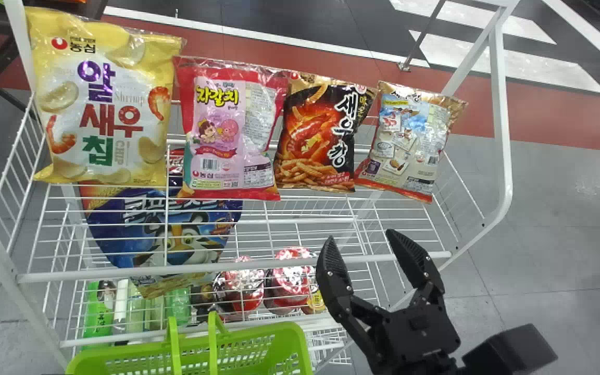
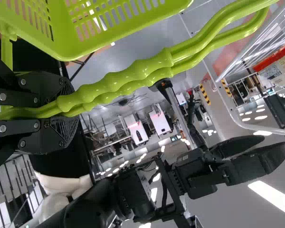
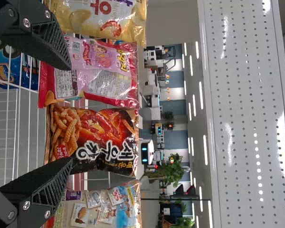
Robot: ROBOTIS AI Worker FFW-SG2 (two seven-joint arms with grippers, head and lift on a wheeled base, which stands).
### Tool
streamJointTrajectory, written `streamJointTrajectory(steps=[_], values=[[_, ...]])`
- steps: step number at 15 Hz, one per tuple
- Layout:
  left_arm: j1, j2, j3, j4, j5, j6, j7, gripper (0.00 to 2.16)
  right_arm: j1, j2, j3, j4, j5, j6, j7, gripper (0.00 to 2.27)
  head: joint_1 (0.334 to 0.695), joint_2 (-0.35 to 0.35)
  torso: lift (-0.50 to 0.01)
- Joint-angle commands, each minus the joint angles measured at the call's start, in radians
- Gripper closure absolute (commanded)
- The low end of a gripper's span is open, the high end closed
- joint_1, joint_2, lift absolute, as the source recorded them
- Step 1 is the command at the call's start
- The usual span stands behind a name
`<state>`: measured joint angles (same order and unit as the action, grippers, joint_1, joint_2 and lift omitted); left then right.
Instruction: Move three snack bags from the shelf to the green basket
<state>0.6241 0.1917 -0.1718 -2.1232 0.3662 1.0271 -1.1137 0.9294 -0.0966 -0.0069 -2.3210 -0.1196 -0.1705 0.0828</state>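
One white wire shelf [image 1: 258, 266] carries four snack bags [image 1: 321, 138] in a row up top. Before it, the green basket [image 1: 302, 351] — handles [image 2: 118, 83] clamped in the left claw [image 2: 69, 109]. The right claw [image 1: 361, 237] gapes wide, empty, short of the bags.

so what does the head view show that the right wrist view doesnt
Head view: the green basket and a green bottle.
Right wrist view: a leafy plant and a perforated white panel.
Both: the yellow bag, pink bag, black bag, beige bag, wire shelf and right gripper, jaws apart.
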Motion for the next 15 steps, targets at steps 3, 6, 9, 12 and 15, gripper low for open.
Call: streamJointTrajectory(steps=[3,6,9,12,15], values=[[0.000,-0.001,0.000,-0.008,-0.004,0.009,0.006,1.57,-0.215,0.000,0.054,0.089,-0.005,0.127,0.000,0.15,0.695,-0.350,-0.048],[0.003,-0.001,-0.002,-0.014,-0.007,0.015,0.012,1.57,-0.414,0.005,0.117,0.209,0.012,0.204,-0.006,0.15,0.695,-0.350,-0.048],[0.003,0.006,0.000,-0.018,-0.006,0.028,0.009,1.57,-0.541,0.015,0.137,0.267,0.002,0.283,-0.006,0.15,0.695,-0.350,-0.048],[-0.001,0.011,-0.002,-0.020,-0.004,0.028,0.009,1.57,-0.638,0.034,0.153,0.315,0.002,0.375,-0.008,0.15,0.695,-0.324,-0.048],[-0.006,0.017,-0.005,-0.018,0.000,0.028,0.008,1.57,-0.721,0.043,0.176,0.374,0.000,0.428,-0.008,0.15,0.695,-0.288,-0.048]])
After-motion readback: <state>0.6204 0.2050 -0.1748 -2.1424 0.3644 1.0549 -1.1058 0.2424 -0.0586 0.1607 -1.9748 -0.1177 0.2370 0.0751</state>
